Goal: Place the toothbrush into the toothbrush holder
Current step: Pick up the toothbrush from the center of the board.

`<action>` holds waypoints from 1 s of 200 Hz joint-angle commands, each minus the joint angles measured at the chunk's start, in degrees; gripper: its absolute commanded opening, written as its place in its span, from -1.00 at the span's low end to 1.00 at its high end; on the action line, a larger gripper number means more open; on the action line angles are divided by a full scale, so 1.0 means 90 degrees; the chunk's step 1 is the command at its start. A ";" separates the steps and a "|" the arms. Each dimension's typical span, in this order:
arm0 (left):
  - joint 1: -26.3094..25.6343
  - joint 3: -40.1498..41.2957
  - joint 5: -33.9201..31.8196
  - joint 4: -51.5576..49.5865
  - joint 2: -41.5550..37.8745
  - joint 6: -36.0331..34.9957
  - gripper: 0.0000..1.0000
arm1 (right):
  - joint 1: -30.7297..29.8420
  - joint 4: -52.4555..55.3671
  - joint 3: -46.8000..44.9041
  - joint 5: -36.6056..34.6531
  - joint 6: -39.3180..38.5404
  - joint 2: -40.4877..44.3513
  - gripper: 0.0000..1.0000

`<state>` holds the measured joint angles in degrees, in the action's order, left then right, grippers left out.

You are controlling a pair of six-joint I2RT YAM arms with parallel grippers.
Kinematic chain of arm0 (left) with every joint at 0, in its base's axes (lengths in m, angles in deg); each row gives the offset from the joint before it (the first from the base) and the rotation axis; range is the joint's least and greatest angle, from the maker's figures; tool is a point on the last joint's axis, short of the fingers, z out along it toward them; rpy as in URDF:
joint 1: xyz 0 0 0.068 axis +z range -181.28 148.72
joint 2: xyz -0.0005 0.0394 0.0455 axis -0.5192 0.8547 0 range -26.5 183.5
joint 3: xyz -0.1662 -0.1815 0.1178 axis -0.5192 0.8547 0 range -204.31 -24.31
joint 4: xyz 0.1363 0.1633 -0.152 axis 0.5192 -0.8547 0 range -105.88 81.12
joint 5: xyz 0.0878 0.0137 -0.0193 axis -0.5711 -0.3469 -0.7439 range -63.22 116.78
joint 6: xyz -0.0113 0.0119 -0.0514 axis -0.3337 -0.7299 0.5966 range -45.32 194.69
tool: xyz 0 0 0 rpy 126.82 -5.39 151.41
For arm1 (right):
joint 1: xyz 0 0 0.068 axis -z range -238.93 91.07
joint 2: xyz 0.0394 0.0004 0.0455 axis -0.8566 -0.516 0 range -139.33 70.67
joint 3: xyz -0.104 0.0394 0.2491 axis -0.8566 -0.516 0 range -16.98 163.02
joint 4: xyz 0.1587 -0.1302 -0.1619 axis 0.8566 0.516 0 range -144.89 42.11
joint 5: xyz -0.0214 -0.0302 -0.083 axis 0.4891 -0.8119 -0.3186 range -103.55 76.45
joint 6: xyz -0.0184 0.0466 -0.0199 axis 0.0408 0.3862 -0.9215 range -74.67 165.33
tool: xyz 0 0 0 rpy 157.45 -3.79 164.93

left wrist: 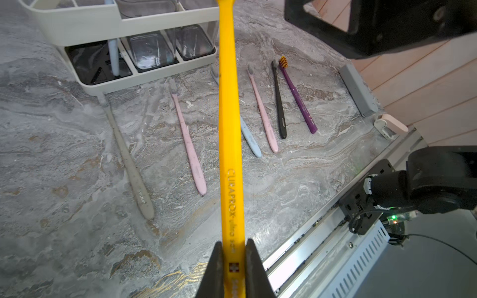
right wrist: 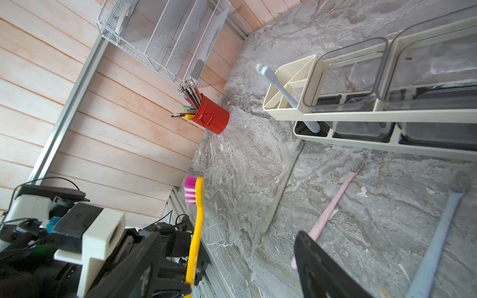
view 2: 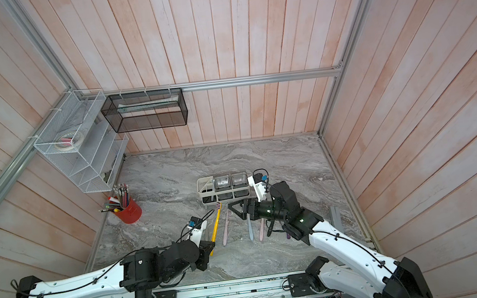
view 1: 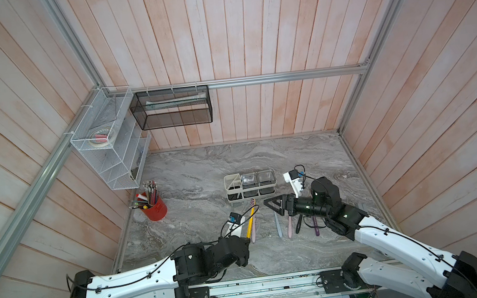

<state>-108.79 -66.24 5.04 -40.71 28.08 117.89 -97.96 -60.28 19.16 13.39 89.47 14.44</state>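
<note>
Pale pink plank walls (view 1: 249, 33) enclose grey marbled tabletop (view 1: 202, 165). Aluminium rail (view 1: 284, 77) crosses back wall; white mesh rack (view 1: 105, 157), black mesh basket (view 1: 175, 117) hang upper left.

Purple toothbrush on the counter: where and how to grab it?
Probably lower handle, straight down from above, jaws across its width. The purple toothbrush lies flat, and the black toothbrush beside it angles away toward the tails, so the gap is widest there.

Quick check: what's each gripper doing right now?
Left gripper: closed on the yellow toothbrush.
Right gripper: open, holding nothing.
</note>
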 commanded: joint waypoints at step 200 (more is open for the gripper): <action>-0.0304 -0.0282 -0.0651 0.0852 0.0360 -0.0240 -1.00 | -0.0586 -0.0672 -0.0061 -0.0188 0.0301 -0.0258 -0.67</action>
<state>-111.33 -68.23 0.74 -33.28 31.47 115.85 -102.83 -66.46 18.29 12.43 92.29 12.06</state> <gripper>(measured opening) 0.138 0.199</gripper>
